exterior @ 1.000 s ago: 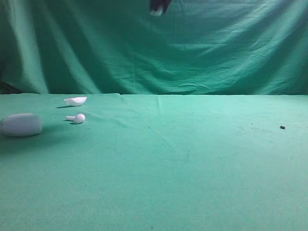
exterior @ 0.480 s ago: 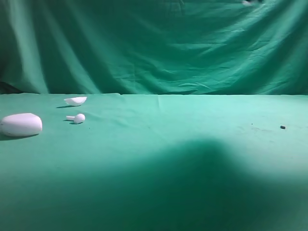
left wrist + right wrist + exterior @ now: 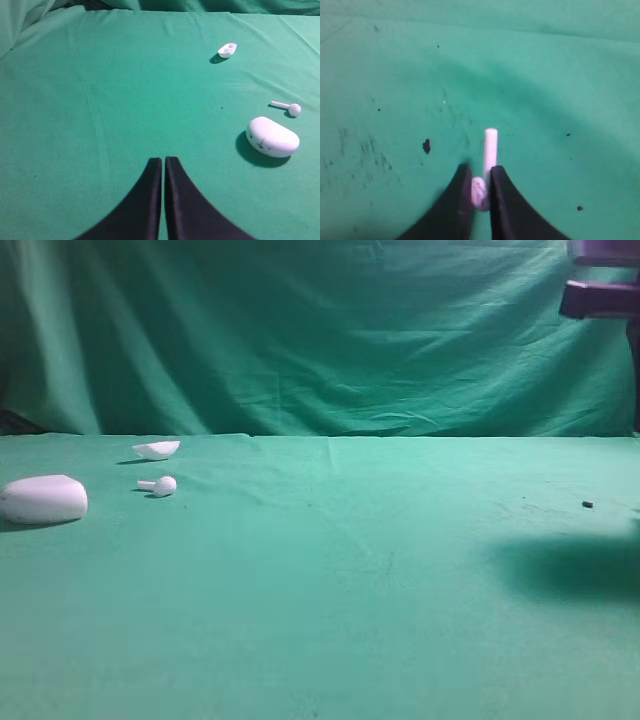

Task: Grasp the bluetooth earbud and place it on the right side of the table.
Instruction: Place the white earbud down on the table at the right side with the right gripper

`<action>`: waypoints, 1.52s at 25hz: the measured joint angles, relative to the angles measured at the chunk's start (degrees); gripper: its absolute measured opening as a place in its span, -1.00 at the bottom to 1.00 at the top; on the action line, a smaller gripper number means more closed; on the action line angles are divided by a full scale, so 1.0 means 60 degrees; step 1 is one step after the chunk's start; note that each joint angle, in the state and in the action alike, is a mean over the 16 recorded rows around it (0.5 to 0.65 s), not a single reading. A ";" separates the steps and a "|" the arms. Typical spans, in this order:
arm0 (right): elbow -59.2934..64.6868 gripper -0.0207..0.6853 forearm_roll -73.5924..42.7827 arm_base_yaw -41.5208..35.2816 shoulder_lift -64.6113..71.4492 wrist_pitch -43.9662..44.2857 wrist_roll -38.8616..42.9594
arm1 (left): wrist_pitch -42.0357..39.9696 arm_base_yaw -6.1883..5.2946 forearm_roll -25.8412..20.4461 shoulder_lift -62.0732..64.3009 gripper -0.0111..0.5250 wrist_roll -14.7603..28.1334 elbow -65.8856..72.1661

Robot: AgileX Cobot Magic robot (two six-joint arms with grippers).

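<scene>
Between right gripper (image 3: 480, 192) jaws, bluetooth earbud (image 3: 487, 165), stem forward.

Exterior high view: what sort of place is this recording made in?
Probably a staged robot test bench, not a home: a plain green cloth-covered table, a draped green backdrop curtain, and a few small white props, such as the oval white plastic case.

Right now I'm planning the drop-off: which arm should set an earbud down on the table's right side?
Right. Its pincer grips an earbud above the table. The left pincer is shut, empty.
</scene>
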 joint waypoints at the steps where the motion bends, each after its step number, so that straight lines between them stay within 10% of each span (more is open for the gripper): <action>1: 0.0160 -0.69 0.0017 -0.0014 0.0000 -0.0223 0.0001 | 0.0000 0.0000 0.0000 0.0000 -0.96 0.0000 0.0000; 23: 0.0703 -0.66 0.0026 -0.0026 0.0907 -0.1527 0.0005 | 0.0000 0.0000 0.0000 0.0000 -0.96 0.0000 0.0000; 38: 0.0467 0.00 -0.0158 -0.0026 0.0949 -0.1211 0.0005 | 0.0000 0.0000 0.0000 0.0000 -0.96 0.0000 0.0000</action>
